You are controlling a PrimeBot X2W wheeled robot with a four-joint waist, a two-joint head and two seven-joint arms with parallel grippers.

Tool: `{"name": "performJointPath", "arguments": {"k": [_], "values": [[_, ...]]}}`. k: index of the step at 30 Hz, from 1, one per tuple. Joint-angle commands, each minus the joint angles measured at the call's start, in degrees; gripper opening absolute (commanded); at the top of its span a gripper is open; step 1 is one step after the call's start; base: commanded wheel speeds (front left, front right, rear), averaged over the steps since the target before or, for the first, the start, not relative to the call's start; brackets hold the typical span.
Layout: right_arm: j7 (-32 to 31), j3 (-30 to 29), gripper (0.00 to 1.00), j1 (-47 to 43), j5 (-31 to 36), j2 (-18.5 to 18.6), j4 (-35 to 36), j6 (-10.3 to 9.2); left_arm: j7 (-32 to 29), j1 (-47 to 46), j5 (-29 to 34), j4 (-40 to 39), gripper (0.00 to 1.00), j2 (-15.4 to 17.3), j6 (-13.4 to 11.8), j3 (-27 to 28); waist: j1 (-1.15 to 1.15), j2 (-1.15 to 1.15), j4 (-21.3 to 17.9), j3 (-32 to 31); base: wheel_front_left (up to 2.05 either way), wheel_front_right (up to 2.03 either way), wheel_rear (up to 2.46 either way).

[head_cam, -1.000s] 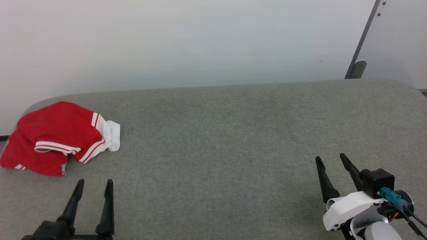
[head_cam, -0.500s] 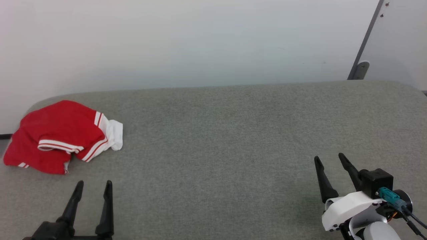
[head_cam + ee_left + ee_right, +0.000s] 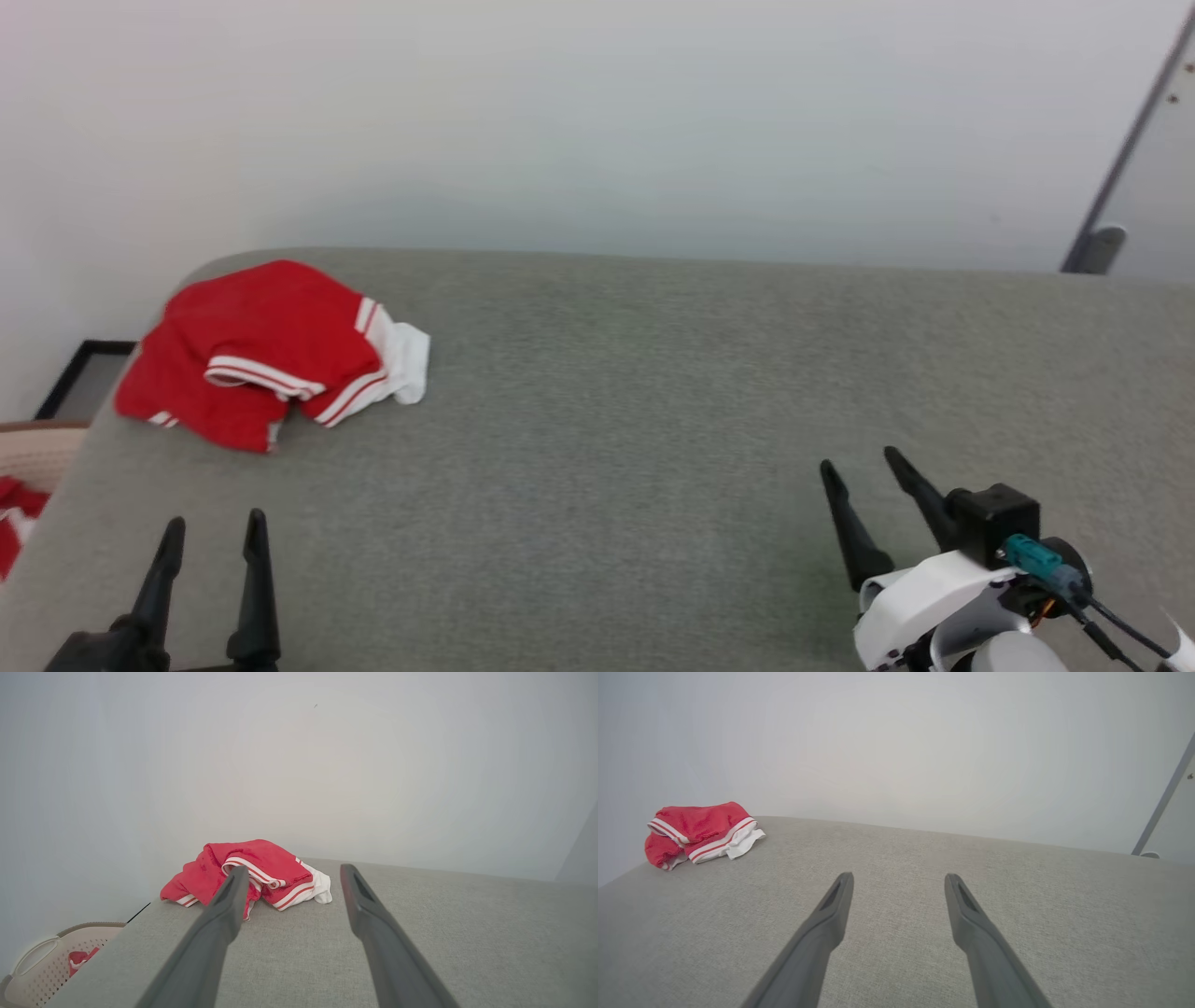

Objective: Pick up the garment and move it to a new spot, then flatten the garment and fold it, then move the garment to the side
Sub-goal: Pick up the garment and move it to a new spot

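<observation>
The garment [image 3: 271, 350] is a crumpled red heap with white, red-striped hems, lying at the far left corner of the grey table [image 3: 635, 392]. It also shows in the left wrist view as the garment [image 3: 261, 870] beyond the fingers, and at the far left in the right wrist view as the garment [image 3: 698, 830]. My left gripper [image 3: 213, 527] hovers open near the table's front left, well short of the cloth. My right gripper [image 3: 861, 465] stands open at the front right with nothing between its fingers.
A pale perforated basket [image 3: 42, 966] holding some red cloth stands on the floor beside the table's left end, and its rim [image 3: 37, 448] shows in the head view. A white wall runs behind the table. A grey post [image 3: 1116, 201] rises at the back right.
The head camera has turned left, so the whole picture has shifted right and the basket has come into view. The garment lies as before and both grippers stay open.
</observation>
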State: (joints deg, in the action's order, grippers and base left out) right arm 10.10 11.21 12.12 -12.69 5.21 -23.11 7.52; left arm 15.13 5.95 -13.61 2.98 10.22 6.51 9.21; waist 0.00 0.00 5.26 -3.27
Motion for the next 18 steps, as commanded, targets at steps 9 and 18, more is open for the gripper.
{"name": "performJointPath", "arguments": {"k": [9,18], "values": [[0.86,4.56,1.0,0.79,-2.4,-0.43,-1.74,-0.06,-0.66,1.9,-2.19,-0.15,1.0,0.34,-1.49,2.34,0.0,0.0,7.92,-2.79,0.0,0.0,0.0],[1.77,5.75,1.0,0.98,-2.57,-0.65,-3.3,-0.07,-1.92,3.08,-2.68,-1.36,1.0,0.84,-2.04,2.65,0.0,0.0,11.07,-3.67,0.0,0.0,0.0]]}}
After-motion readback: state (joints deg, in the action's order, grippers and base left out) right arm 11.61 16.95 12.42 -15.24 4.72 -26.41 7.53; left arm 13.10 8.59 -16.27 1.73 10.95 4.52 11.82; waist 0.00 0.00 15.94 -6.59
